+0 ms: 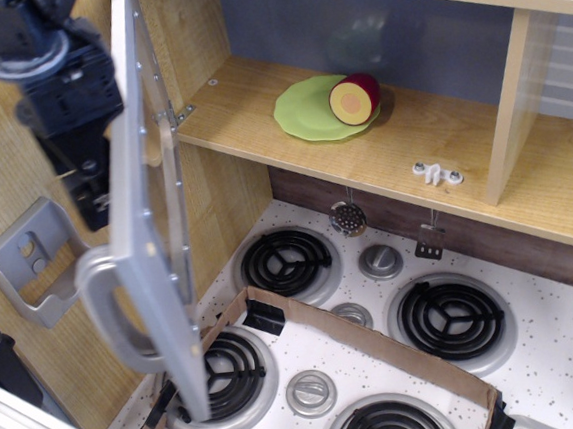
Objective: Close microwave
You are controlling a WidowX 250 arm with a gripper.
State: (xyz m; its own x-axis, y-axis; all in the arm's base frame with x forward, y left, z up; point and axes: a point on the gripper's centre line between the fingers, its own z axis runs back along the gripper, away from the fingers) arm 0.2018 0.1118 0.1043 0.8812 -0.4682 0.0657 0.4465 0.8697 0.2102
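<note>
The microwave is a wooden compartment (399, 124) with a grey back wall. Its silver-grey door (153, 206) stands open, seen almost edge-on, hinged at the compartment's left edge. The chunky handle (106, 311) sticks out on the door's outer left side. My black gripper (77, 142) is behind the door's outer face, high on the left, close against it. Its fingers are hidden, so I cannot tell if it is open or shut. Inside the compartment lie a green plate (317, 108) and a halved red fruit (355, 99).
A small grey wall-mounted holder (28, 262) hangs on the wooden side wall at left. Below is a toy stove with several black coil burners (285, 260) and knobs (379, 260). A cardboard strip (357, 334) crosses the stovetop. A white latch piece (437, 173) sits on the shelf edge.
</note>
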